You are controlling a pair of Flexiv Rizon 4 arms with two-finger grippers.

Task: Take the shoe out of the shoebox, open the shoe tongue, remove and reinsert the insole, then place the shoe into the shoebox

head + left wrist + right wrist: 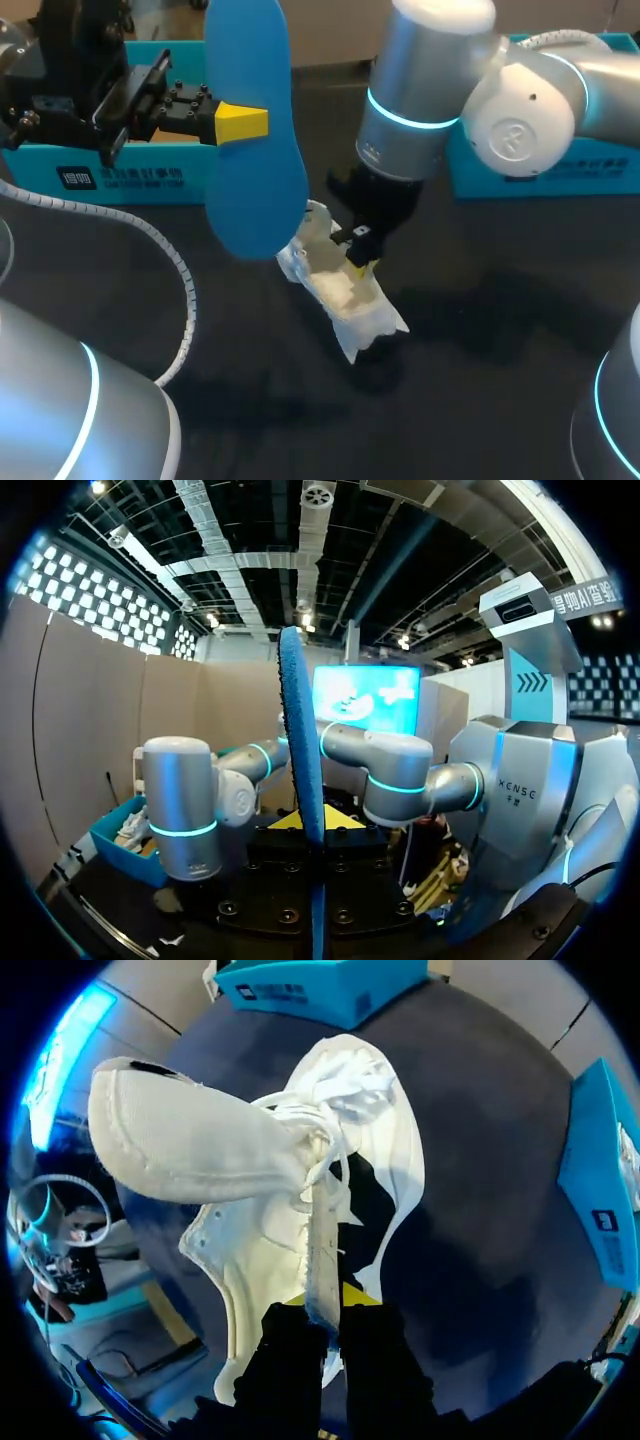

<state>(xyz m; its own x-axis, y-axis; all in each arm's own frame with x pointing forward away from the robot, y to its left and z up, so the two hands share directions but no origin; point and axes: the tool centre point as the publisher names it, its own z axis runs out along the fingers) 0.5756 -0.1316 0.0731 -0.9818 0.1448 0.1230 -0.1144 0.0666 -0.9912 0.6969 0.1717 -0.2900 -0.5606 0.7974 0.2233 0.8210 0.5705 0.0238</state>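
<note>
Left shoebox [130,178]: blue, at the table's [500,340] far left edge.
Left gripper [235,122]: we hold it level, pointing in from the left, its fingers pinching the insole [258,190] from 2 sides.
Insole: blue, upright in the air above the table's middle, clear of the shoe [345,295].
Shoe: white, on the table's middle, tongue [180,1140] folded out.
Right gripper [358,262]: pointing straight down under our right arm [420,90], fingers narrow, clamped on the shoe's side wall.
Right shoebox [560,175]: blue, far right edge.
</note>
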